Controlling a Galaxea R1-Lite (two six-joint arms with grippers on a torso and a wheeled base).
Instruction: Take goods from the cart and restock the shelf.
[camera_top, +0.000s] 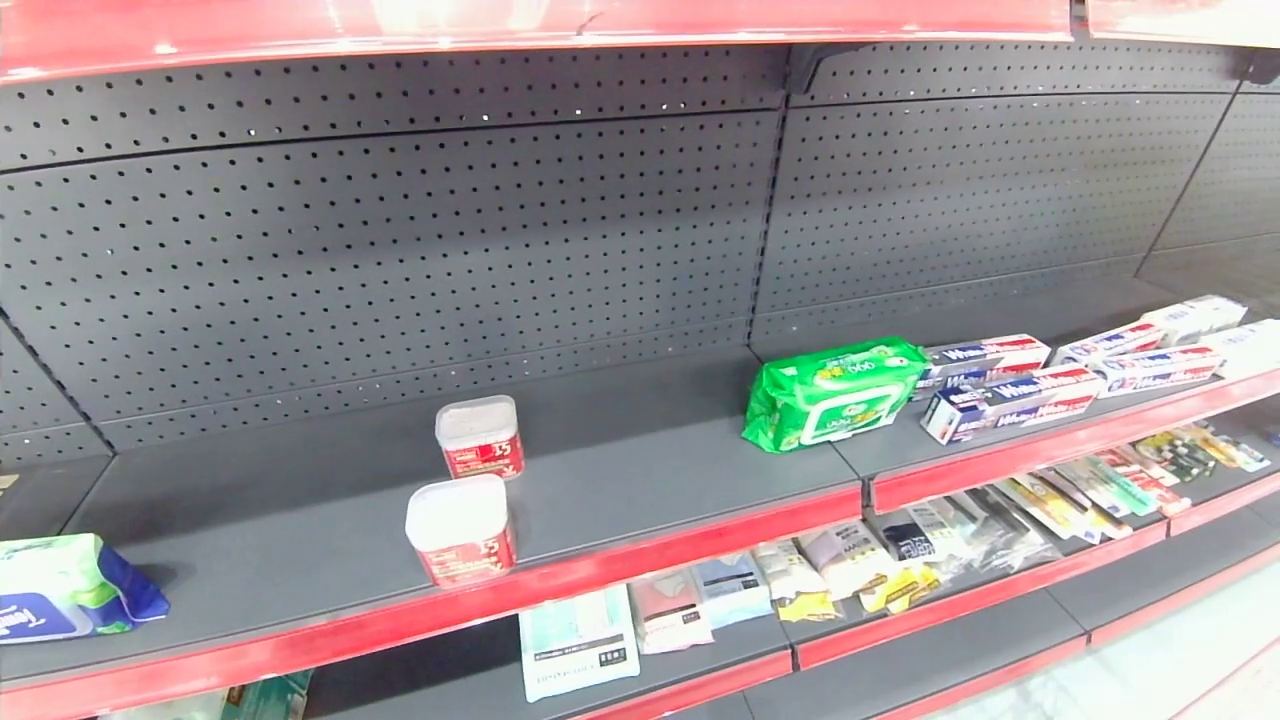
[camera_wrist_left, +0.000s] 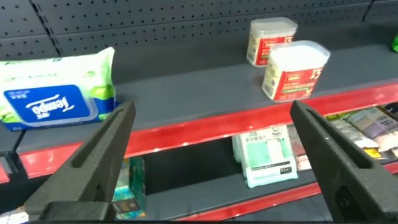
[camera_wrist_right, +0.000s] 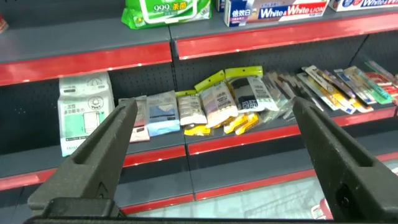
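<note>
Two white-lidded tubs (camera_top: 461, 530) upright near the front edge of the grey shelf (camera_top: 300, 520), green wipes pack (camera_top: 835, 393) farther right, just beside toothpaste boxes (camera_top: 1010, 400). Fingers wide apart and empty on left gripper (camera_wrist_left: 212, 109) facing the tubs and right gripper (camera_wrist_right: 214, 104) facing small packets (camera_wrist_right: 245, 93) one level down

From the head we look forward and down onto the grey shelf (camera_top: 640, 470), standing close, the picture tilted. From the left wrist we look nearly level over its red edge, past our spread left gripper (camera_wrist_left: 211, 107), close to the white tubs (camera_wrist_left: 293, 70) the head also sees. From the right wrist, past our spread right gripper (camera_wrist_right: 214, 104), we face the lower tier's packets (camera_wrist_right: 245, 93); the green wipes pack (camera_wrist_right: 165, 11) is shared with the head.
</note>
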